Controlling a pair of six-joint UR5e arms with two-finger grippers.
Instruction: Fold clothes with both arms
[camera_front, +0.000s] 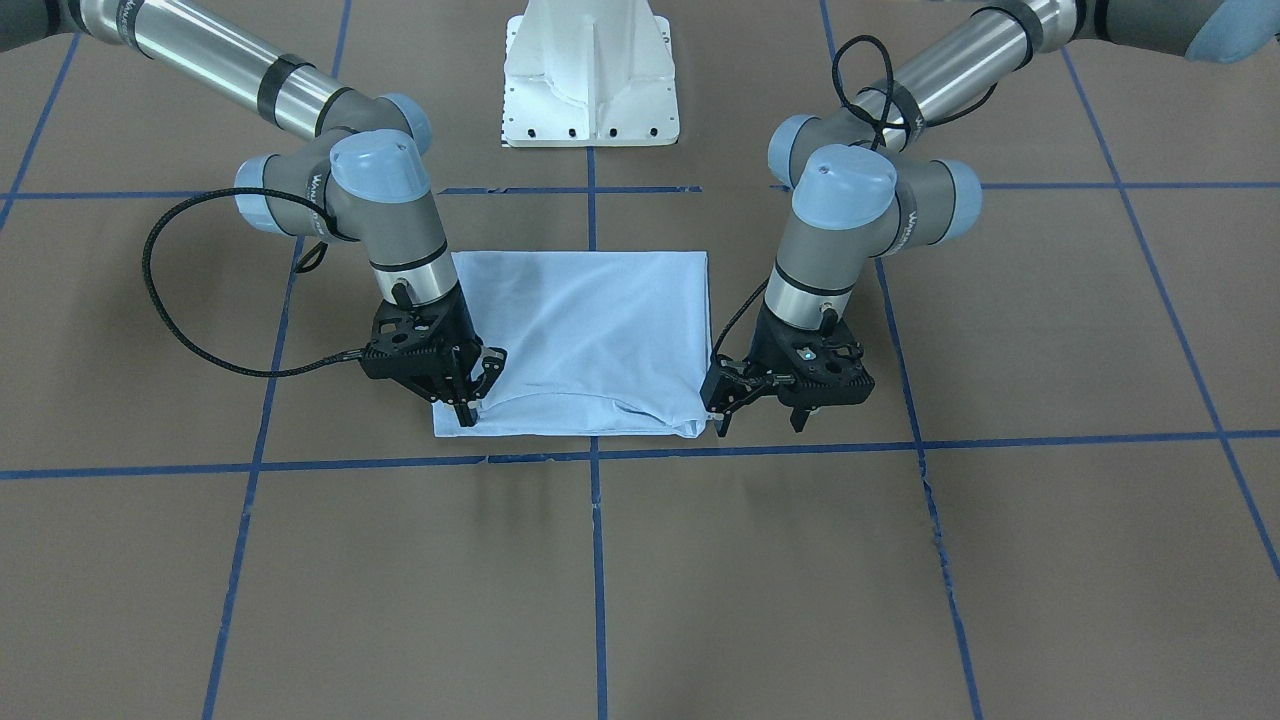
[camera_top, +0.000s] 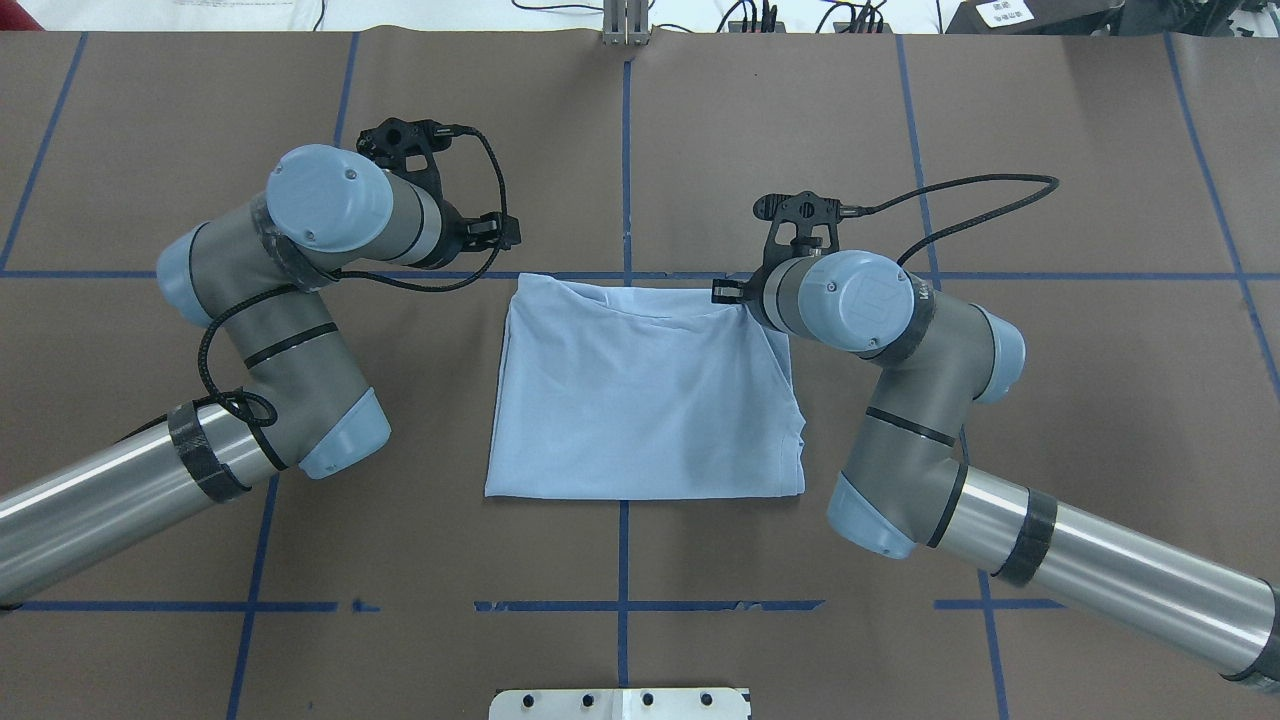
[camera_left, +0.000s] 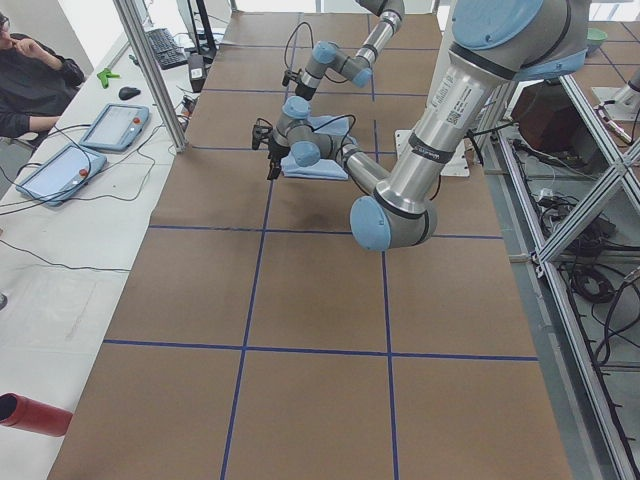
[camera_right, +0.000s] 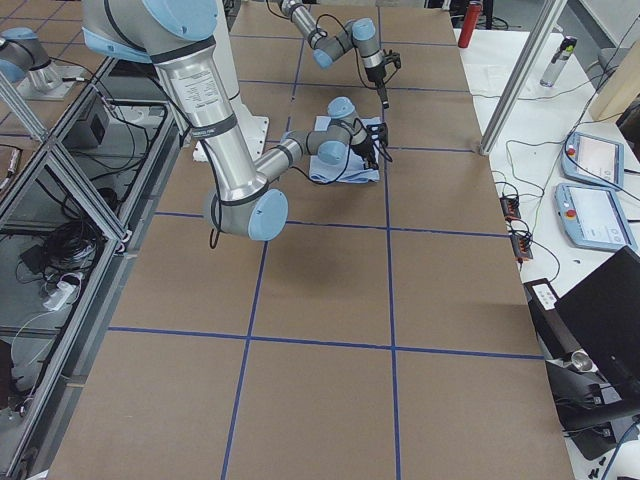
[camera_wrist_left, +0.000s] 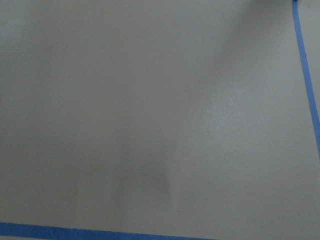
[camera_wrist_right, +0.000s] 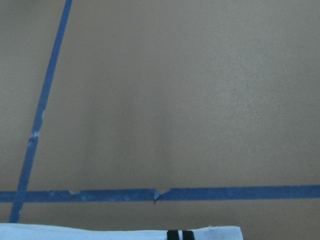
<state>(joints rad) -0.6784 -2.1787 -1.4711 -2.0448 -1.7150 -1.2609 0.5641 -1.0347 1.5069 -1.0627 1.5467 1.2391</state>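
We see the light blue T-shirt (camera_front: 590, 330) lying folded into a rough rectangle on the brown worktop (camera_front: 950, 600). It sits between the two tools and out in front of the white pedestal (camera_front: 590, 90).

The right arm (camera_front: 390, 210) bends down at the wrist, so the right tool (camera_front: 466, 412) slants down at the shirt's corner farthest from the pedestal. Its fingers are pressed together on the cloth just inside the edge. From this tool the shirt spreads sideways toward the other tool and back toward the pedestal. In the right wrist view, two dark fingertips (camera_wrist_right: 173, 234) sit side by side at the pale cloth edge. A blue tape line (camera_wrist_right: 225, 192) crosses the bare worktop just beyond them.

The left arm (camera_front: 850, 220) bends down the same way. The left tool (camera_front: 760, 420) stands at the other outer corner with its fingers spread apart, holding nothing. Its inner finger is right beside the shirt's corner, and we cannot tell whether it touches. Its outer finger is over bare worktop. The left wrist view shows only worktop and tape.

Between the tools, the edge of an upper layer runs in a shallow curve from the right tool to the corner beside the left tool. A strip of the lower layer shows past that edge.
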